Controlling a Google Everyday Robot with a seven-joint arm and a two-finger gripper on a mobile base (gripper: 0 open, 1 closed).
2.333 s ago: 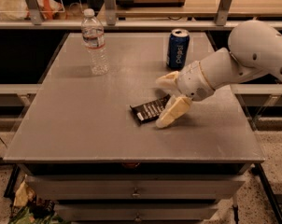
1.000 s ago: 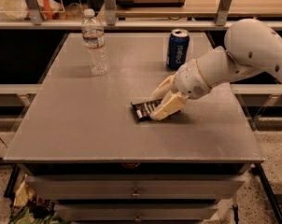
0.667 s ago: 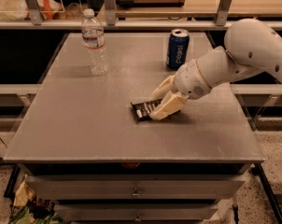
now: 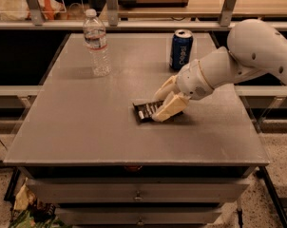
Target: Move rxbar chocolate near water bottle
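The rxbar chocolate [image 4: 144, 110], a flat dark wrapper with white lettering, lies on the grey table [image 4: 86, 127] near its middle. My gripper [image 4: 161, 103] comes in from the right on a white arm, and its two cream fingers are closed around the bar's right part, one on the far side and one on the near side. The bar's left end sticks out and still rests on the table. The water bottle [image 4: 97, 43], clear with a white cap, stands upright at the back left, well apart from the bar.
A blue soda can [image 4: 181, 49] stands upright at the back, just behind my arm. A shelf rail with metal posts [image 4: 110, 4] runs behind the table. Drawers sit below the table's front edge.
The fingers have closed in on the bar since the earliest frame. In the last second nothing has visibly moved.
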